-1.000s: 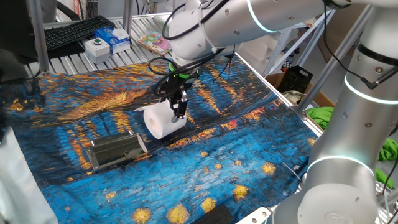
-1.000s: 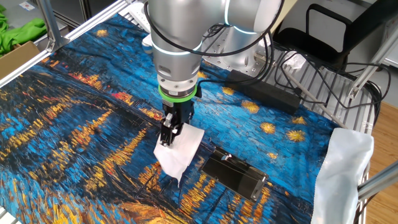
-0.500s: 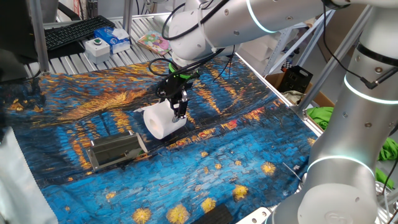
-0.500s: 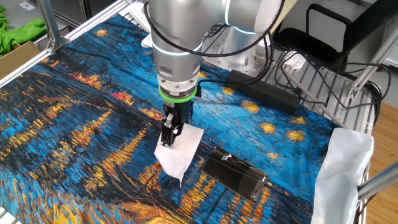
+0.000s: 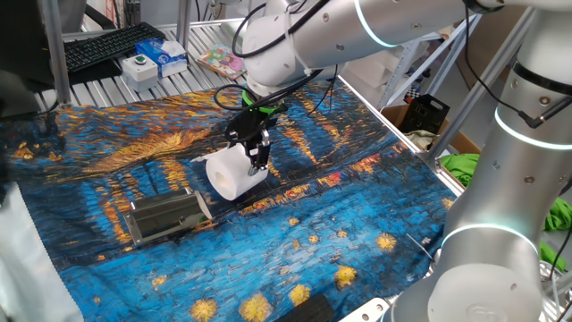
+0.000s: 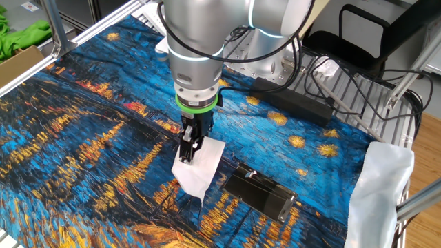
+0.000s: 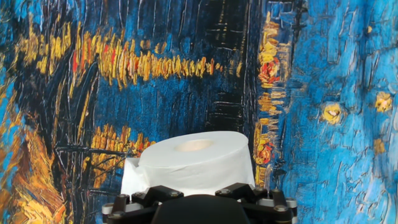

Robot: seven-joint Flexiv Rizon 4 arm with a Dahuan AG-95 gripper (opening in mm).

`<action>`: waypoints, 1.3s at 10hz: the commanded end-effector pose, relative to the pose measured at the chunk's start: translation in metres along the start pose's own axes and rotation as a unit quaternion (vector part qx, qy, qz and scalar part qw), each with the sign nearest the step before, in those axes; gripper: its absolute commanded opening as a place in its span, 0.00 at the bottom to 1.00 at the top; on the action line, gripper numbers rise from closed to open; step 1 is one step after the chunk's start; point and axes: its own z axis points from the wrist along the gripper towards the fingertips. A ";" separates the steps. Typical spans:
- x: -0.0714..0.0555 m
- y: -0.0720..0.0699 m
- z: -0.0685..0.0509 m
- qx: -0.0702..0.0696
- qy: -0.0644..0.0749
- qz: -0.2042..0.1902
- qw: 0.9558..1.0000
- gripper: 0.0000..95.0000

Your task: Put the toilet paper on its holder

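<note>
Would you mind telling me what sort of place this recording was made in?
Most likely a robotics lab or test bench. An aluminium-frame table is covered with a painted-style cloth, a keyboard and a button box sit at its back edge, and cables with a power brick lie beside it.

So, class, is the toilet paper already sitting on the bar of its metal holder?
No: the toilet paper is gripped by the gripper above the cloth, apart from the holder, which lies beside it with nothing on it.

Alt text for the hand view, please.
A white toilet paper roll sits just beyond the gripper, its hollow core facing the camera, above a blue-and-gold painted tablecloth. The holder is out of frame.
</note>
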 end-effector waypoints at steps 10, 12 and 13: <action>0.000 0.000 0.000 -0.015 -0.004 0.008 1.000 0.00; 0.000 0.000 0.000 -0.016 -0.003 0.009 1.000 0.00; 0.000 0.000 0.000 -0.017 -0.003 0.011 1.000 0.00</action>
